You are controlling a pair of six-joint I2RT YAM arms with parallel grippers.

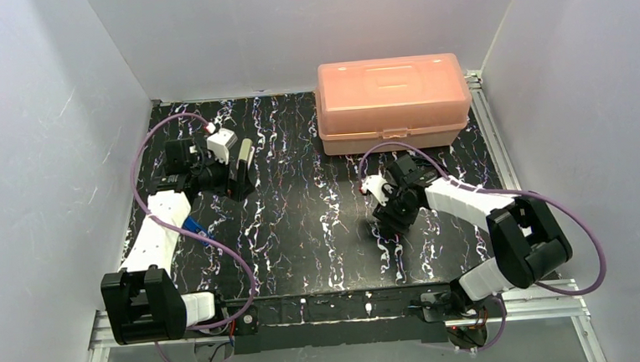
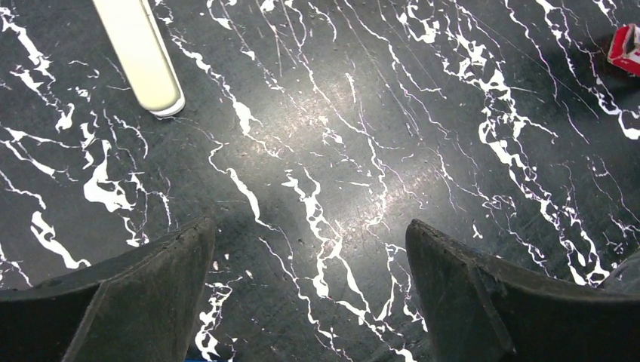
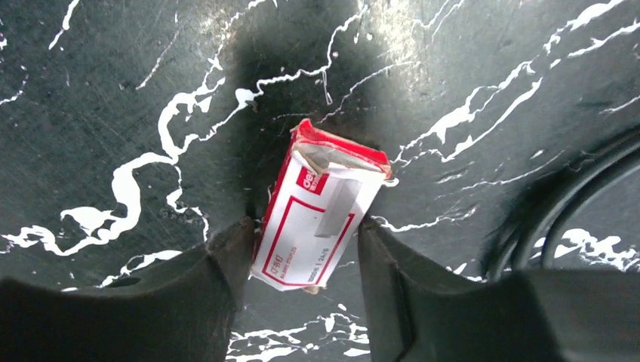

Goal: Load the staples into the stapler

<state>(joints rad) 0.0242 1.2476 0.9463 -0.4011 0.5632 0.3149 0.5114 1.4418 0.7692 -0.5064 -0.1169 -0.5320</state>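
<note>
Right gripper (image 3: 302,226) pinches the red box (image 3: 324,188) mid-frame across its width, staples presumably inside, likely to lift it. Left gripper (image 2: 309,226) hangs wide open, empty, probably saved for the stapler (image 2: 140,53) upper left

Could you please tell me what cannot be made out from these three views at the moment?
Right wrist view: the staple box hides its contents behind cardboard; its small print is blurred.
Top view: the same box is tiny, mostly covered by the right end effector.
Left wrist view: a cream object is cut off by the top edge, so unidentifiable.
</note>
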